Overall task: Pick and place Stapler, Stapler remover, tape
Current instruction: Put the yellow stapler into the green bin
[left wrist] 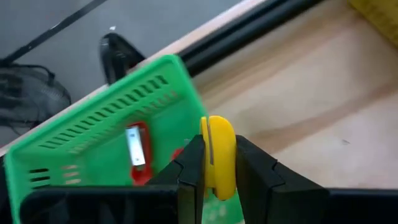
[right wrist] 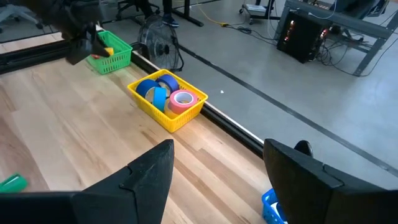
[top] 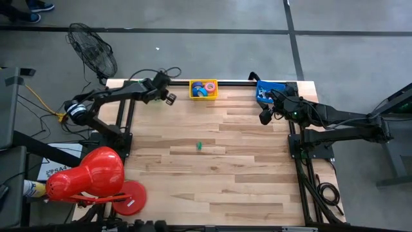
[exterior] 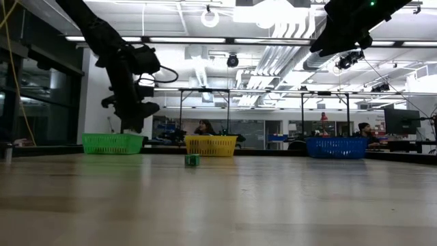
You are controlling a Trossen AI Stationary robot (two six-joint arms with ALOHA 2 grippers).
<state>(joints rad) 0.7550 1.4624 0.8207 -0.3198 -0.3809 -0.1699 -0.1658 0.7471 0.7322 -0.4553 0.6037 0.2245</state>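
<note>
The left gripper (left wrist: 214,168) is clenched on a small yellow thing (left wrist: 219,155) — flat, rigid plastic by the look, whether tape or a stapler remover I cannot tell — held above the green basket (left wrist: 93,134) at the table's (top: 212,167) far left corner. It looks light and slick, so pinching across its flat faces suits. The tape rolls (right wrist: 165,92) lie in the yellow basket (right wrist: 180,115) mid far edge. The right gripper (right wrist: 214,177) waits released near the blue basket (top: 267,90) — far right corner

Overhead, table-level and two wrist views, sharing yellow basket (top: 203,89).
</note>
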